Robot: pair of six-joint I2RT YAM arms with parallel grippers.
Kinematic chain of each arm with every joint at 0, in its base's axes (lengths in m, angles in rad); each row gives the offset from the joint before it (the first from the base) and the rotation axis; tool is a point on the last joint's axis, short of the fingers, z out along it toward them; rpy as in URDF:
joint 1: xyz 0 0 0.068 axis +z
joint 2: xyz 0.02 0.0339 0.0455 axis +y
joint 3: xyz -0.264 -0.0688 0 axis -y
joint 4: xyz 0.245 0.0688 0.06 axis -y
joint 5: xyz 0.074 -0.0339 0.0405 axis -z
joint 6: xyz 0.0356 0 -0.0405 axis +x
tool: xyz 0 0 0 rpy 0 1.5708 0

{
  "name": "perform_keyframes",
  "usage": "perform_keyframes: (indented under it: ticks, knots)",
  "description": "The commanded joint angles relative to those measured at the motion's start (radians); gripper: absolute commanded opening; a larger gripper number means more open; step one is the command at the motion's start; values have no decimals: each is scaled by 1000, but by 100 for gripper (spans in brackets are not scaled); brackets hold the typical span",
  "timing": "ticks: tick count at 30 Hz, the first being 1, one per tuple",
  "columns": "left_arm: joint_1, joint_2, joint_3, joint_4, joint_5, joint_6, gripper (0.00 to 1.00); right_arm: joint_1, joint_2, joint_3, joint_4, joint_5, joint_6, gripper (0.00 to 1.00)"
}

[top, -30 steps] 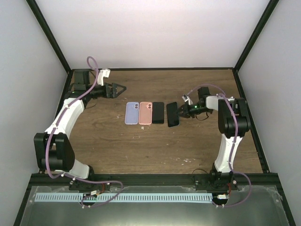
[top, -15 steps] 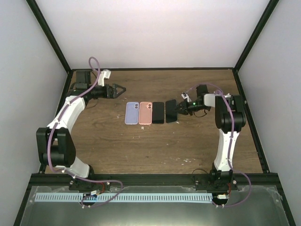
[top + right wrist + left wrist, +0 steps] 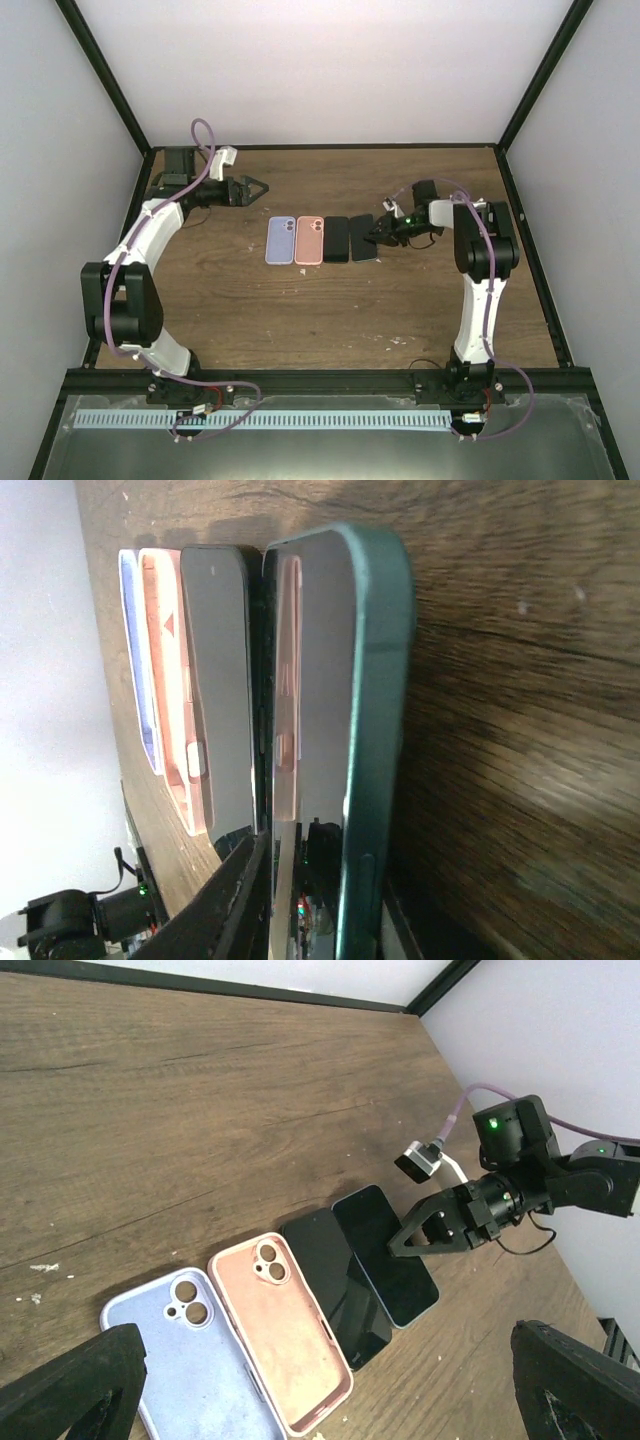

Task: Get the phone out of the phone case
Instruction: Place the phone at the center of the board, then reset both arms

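Note:
Four items lie in a row mid-table: an empty lavender case (image 3: 279, 240), an empty pink case (image 3: 309, 240), a black phone (image 3: 336, 239) and a dark phone with a teal-blue rim (image 3: 364, 238). My right gripper (image 3: 381, 233) is low at the table and opening at the right edge of the teal-rimmed phone (image 3: 340, 680), which lies against the black phone (image 3: 215, 680). In the left wrist view the teal-rimmed phone (image 3: 385, 1255) slightly overlaps the black phone (image 3: 335, 1285). My left gripper (image 3: 262, 187) is open and empty, up at the far left, apart from the row.
The black frame rail (image 3: 320, 147) runs along the table's far edge, with posts at both sides. The right arm's cable (image 3: 470, 1110) loops above its wrist. Bare wood (image 3: 320, 310) lies between the row and the arm bases.
My right gripper has moved left and a little farther back with the teal-rimmed phone, bringing it against the black phone. My left gripper has shifted slightly down.

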Motion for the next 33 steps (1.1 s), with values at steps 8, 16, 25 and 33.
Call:
perform_keyframes:
  ticks: [8,16,25,33]
  knots:
    - [9,-36,-3,-7,-44,22,100,68,-74,36,-19,169,31,32]
    - [21,-98,-54,-8,-68,27,100,104,-153,6,-43,275,16,53]
    - [65,-183,-96,-5,-172,9,100,110,-299,-84,-52,365,-75,100]
    - [139,-336,-188,115,-277,-72,100,108,-529,-181,19,449,-171,100]
